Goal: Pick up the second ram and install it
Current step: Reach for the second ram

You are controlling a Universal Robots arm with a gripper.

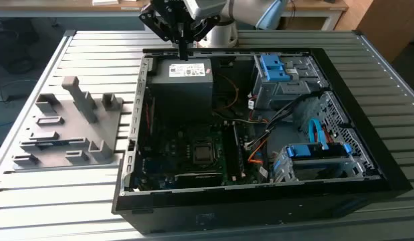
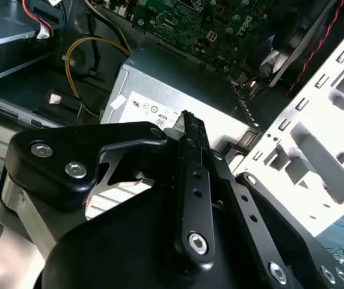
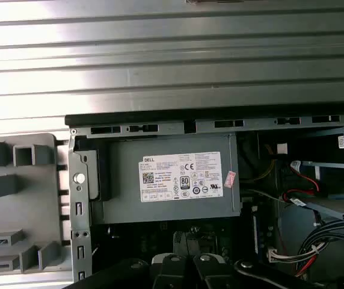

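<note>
I can't make out the second ram (image 1: 51, 143) in the grey holder (image 1: 73, 130), on the table at the exterior view's left of the open computer case. My gripper (image 1: 184, 56) hangs far from it, above the back edge of the case, right over the grey power supply (image 1: 183, 75). Its black fingers (image 2: 190, 129) are pressed together, shut on nothing. The motherboard (image 1: 193, 150) with its long black slots lies lower in the case, nearer the exterior camera.
The labelled power supply (image 3: 172, 177) sits just under the gripper. Blue drive brackets (image 1: 274, 68) and cable bundles (image 1: 280, 120) fill the case's side at the exterior view's right. The holder's upright posts (image 1: 80, 98) stand on the slatted table (image 1: 93, 50).
</note>
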